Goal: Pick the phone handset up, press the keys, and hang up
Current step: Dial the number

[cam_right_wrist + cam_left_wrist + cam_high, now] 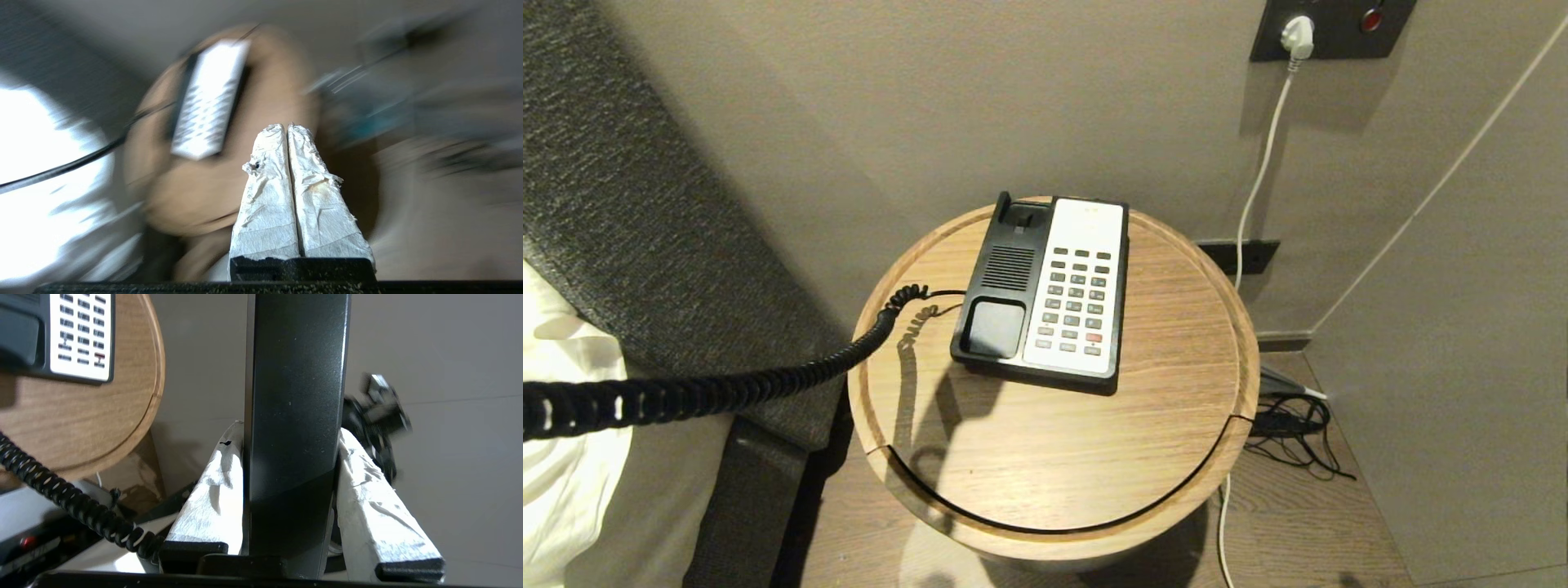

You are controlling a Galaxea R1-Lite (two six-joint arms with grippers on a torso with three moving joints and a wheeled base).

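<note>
With our left pincer (292, 457) clamped on the handset (298, 396) off to the side, we bring the closed, empty right pincer (288, 130) toward the phone base.

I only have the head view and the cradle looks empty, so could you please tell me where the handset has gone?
Observer: The left tool grips the phone handset between its padded fingers, off past the table's edge.
Operator: Thanks. Is the cord still attached?
Observer: The coiled cord runs below that tool, but its joint with the handset is hidden.
Operator: And the right tool?
Observer: The right tool is shut and empty, pointing toward the phone base from off the table.
</note>
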